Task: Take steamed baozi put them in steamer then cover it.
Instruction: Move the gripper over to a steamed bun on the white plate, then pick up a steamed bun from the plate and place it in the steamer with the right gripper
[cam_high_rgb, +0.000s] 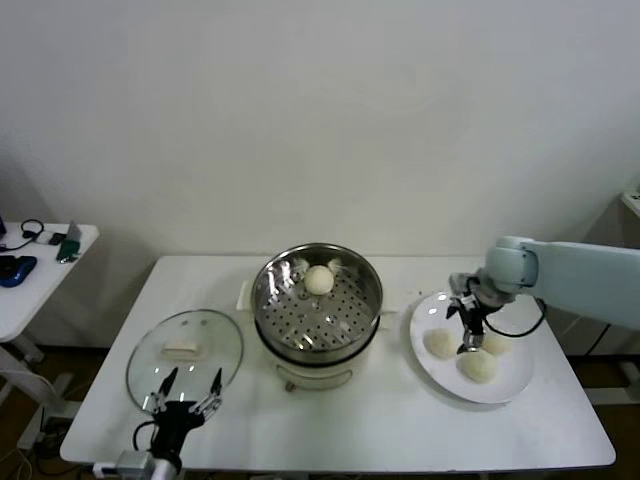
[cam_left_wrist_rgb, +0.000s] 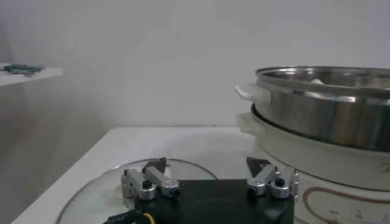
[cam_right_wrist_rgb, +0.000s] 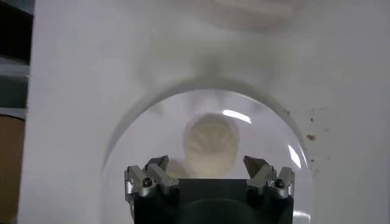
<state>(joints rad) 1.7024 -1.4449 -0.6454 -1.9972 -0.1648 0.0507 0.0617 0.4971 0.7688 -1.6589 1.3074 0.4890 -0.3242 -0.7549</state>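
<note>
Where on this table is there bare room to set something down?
Bare: the table front strip between steamer and plate, the back-left corner behind the lid, and the front right corner. Crowded: the plate, with three baozi under the open right gripper; the left gripper overlaps the lid's front edge.

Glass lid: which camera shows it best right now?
The head view: the whole cover lies flat on the table left of the steamer, the open left pincer at its near edge. The left wrist view catches only its far part. The right wrist view misses it.
</note>
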